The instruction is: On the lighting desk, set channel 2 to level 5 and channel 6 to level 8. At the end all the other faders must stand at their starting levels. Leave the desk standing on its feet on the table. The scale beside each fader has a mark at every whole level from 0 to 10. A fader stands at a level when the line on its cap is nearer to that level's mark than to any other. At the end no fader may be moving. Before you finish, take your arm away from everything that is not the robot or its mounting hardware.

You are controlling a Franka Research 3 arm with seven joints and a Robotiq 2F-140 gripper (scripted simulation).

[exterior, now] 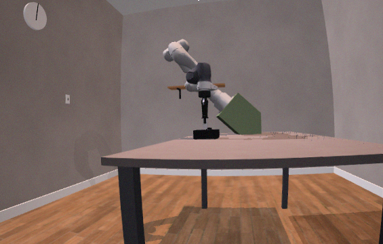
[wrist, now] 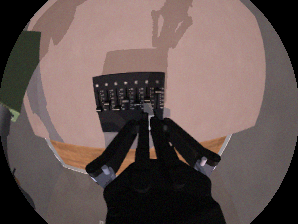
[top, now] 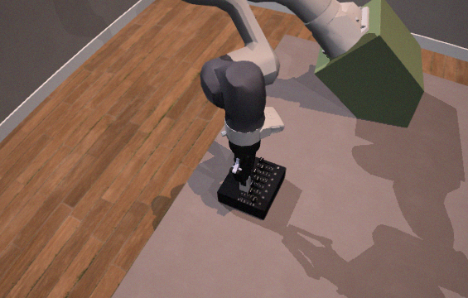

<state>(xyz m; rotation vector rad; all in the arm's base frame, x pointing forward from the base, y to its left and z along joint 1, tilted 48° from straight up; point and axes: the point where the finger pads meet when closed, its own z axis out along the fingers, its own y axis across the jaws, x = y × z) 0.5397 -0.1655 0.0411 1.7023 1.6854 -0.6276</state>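
The black lighting desk stands on the table near its left edge, with a row of small faders on top. It also shows in the exterior view and in the wrist view. My gripper points straight down over the desk, fingers shut with nothing between them. In the wrist view the fingertips meet over the desk top, towards its right side. In the exterior view the fingertips hang a little above the desk top. The fader levels are too small to read.
A large green block stands tilted at the back of the table, by the arm's base. The table's left edge runs close beside the desk, with wooden floor below.
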